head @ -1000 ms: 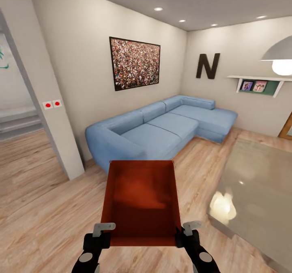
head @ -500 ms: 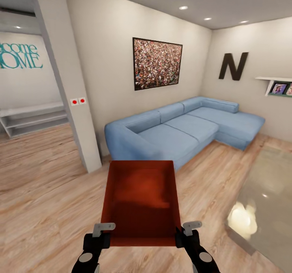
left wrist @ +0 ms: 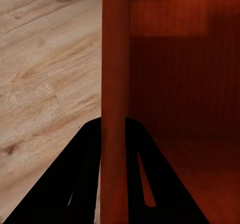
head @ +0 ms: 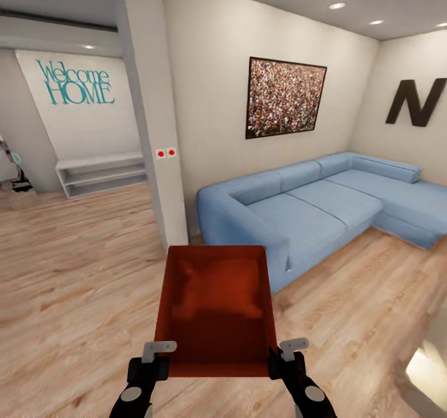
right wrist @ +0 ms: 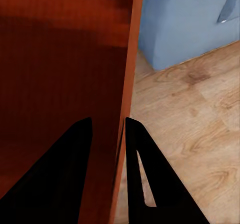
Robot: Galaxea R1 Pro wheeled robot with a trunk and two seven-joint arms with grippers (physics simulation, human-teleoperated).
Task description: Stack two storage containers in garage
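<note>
1. Room: living room, light wood-plank floor (head: 74, 294), blue corner sofa (head: 310, 207) ahead and to the right, white pillar (head: 155, 126) with two red switches, framed crowd picture (head: 285, 97) on the wall, "Welcome HOME" lettering (head: 76, 83) over low white shelves (head: 99, 173) in the next space at left. No garage in sight; I'd judge this as the transit leg.

2. Storage container (head: 216, 309): carried in front of the robot, clear of the floor, level, open top up, long axis pointing away. Near end sits between the two grippers.

3. Handling, judged: thin-walled bin, looks light and fairly stiff, though walls this thin could flex if squeezed hard. Smooth surface, so likely slippery under a pinch. Empty, so no load to shift.

4. Where to hold: opposite long side walls near the rim, one gripper per side. That's what's in place now.

5. Left gripper (head: 148, 368): closed down on the left side wall, one finger inside, one outside; left wrist view shows the wall running between the fingers (left wrist: 150, 179).

6. Right gripper (head: 287, 365): same pinch on the right side wall, fingers (right wrist: 65, 174) straddling it.

7. Looks: orange-red, rectangular, slightly flared rim, fine ribbing faintly visible on the inside in the wrist views. Only one container seen here.

8. Risk, judged: both grips are at the near end, so the far end is cantilevered and could droop or slip on a hard turn.
</note>
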